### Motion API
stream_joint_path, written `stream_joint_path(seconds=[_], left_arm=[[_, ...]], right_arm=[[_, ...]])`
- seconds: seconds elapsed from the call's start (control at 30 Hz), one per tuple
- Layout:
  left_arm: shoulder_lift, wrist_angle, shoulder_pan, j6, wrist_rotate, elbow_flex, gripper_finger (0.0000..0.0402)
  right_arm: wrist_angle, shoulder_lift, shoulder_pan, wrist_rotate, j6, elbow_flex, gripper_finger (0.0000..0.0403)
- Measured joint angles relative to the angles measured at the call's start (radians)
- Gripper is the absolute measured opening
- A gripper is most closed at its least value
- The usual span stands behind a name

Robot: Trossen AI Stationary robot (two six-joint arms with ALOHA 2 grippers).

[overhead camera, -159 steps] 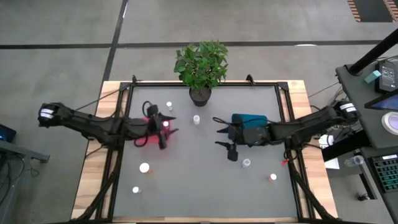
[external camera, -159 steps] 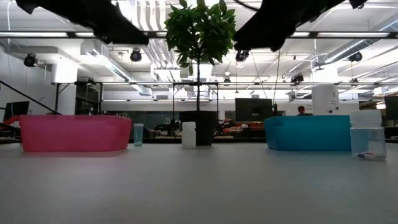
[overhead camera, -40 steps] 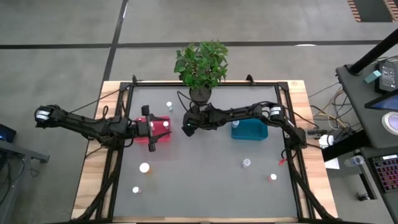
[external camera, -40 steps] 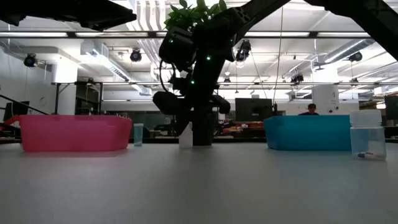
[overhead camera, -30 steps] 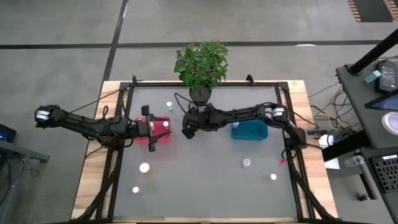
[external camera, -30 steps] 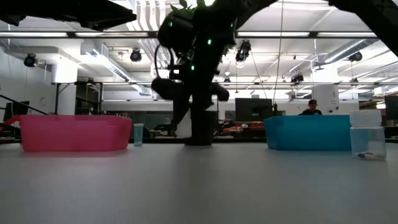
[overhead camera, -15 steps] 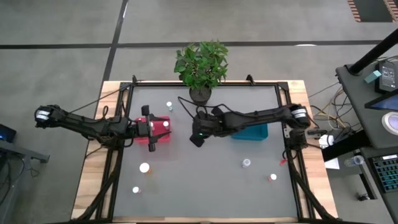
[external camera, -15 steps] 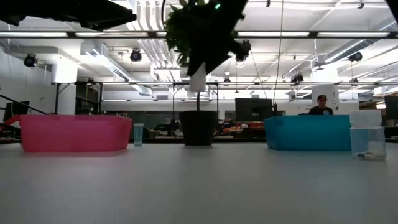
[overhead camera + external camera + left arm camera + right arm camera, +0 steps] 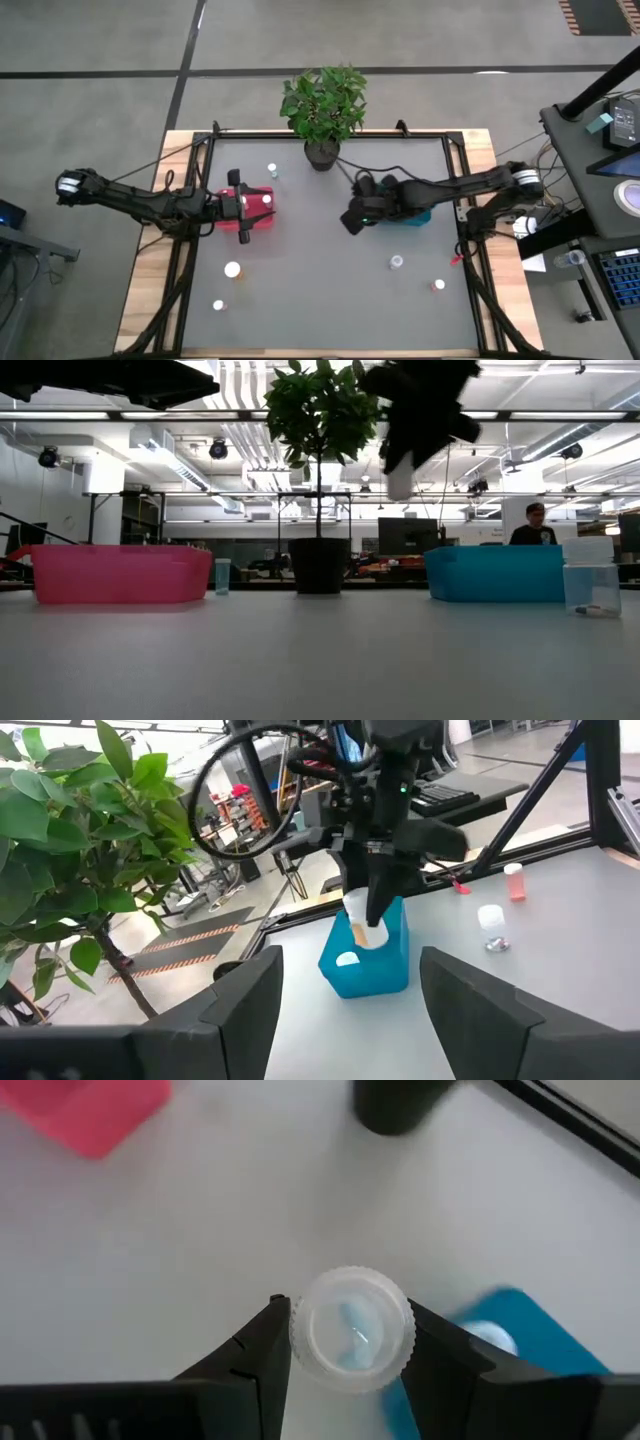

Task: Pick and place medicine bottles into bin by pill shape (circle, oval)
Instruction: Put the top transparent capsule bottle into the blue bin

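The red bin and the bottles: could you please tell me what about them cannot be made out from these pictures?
- Red bin: high view, the left end effector covers part of its inside.
- Held bottle: pill shape blurred; right end effector.
- Loose bottles: high view, too small for pills.
- Teal bin: low view, wall hides contents.
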Motion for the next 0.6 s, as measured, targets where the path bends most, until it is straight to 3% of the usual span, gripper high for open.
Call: stream_joint_path(seconds=[0.37,0.6], left_arm=[[0.008,0.005,0.000,0.000,0.000,0.000,0.0217],[0.011,0.007,0.000,0.000,0.000,0.000,0.0217]], right_arm=[[0.000,-0.287,-0.003,0.085,0.218,-0.324,0.0144],[0.003,-0.405,-0.042,0.106,0.306,-0.500,0.0145]])
